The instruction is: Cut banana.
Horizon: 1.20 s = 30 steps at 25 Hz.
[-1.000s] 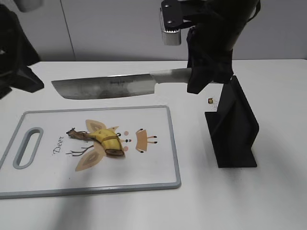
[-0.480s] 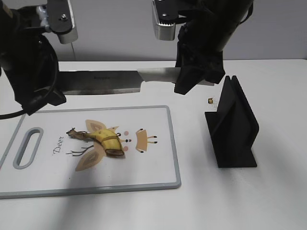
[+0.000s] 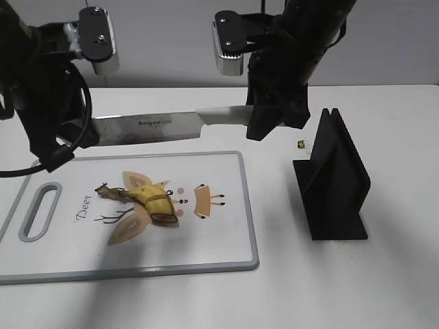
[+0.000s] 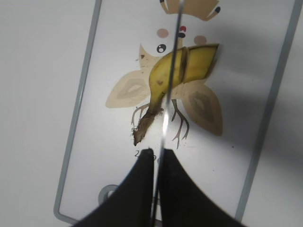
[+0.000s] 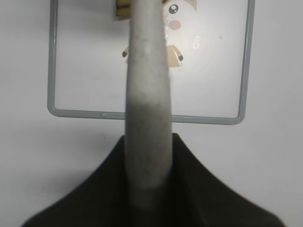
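The left gripper (image 3: 58, 147), at nine o'clock, pinches the tip of the knife (image 3: 147, 127) blade. The banana (image 3: 152, 201) lies mid cutting board (image 3: 226, 247), below. At two o'clock, the right gripper (image 3: 264, 123) clamps the handle, holding the knife level.

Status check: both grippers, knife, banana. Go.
Right gripper clamped on knife handle. Left gripper pinching blade tip. Banana on cutting board, partly cut beneath blade. Nothing obstructing.

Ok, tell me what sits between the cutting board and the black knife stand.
Mostly bare white table. The exterior view shows only a tiny brownish scrap near the stand's far end, past the cutting board's right edge. Nothing else lies in that gap.
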### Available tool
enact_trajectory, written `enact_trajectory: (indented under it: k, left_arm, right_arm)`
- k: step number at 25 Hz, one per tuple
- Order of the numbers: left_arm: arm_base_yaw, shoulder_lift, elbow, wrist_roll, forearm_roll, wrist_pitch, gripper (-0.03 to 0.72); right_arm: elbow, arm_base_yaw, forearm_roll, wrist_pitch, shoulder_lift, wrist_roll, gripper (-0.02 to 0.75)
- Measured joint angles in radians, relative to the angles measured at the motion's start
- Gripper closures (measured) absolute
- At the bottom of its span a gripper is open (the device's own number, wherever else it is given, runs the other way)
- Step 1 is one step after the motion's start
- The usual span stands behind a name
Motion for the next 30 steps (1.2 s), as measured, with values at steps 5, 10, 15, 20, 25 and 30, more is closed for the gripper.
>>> enact_trajectory:
  k: [5, 10, 15, 20, 25, 30]
  left_arm:
    - [0.000, 0.060, 0.000, 0.000, -0.005, -0.023, 0.697]
    - [0.001, 0.126, -0.006, -0.002, -0.010, -0.061, 0.699]
    - [0.002, 0.202, -0.006, -0.079, 0.003, -0.069, 0.699]
    - [0.004, 0.256, -0.006, -0.145, 0.013, -0.081, 0.699]
    - [0.004, 0.289, -0.006, -0.205, 0.013, -0.088, 0.697]
    - [0.004, 0.315, -0.006, -0.243, 0.017, -0.086, 0.693]
  right_arm:
    - [-0.007, 0.000, -0.017, -0.021, 0.014, -0.002, 0.574]
    - [-0.010, 0.000, -0.035, -0.051, 0.046, 0.036, 0.570]
    - [-0.056, 0.000, -0.039, -0.048, 0.139, 0.066, 0.559]
    - [-0.128, 0.000, -0.046, -0.033, 0.212, 0.086, 0.542]
    - [-0.165, 0.000, -0.049, -0.030, 0.251, 0.101, 0.528]
    - [-0.172, 0.000, -0.046, -0.032, 0.278, 0.103, 0.528]
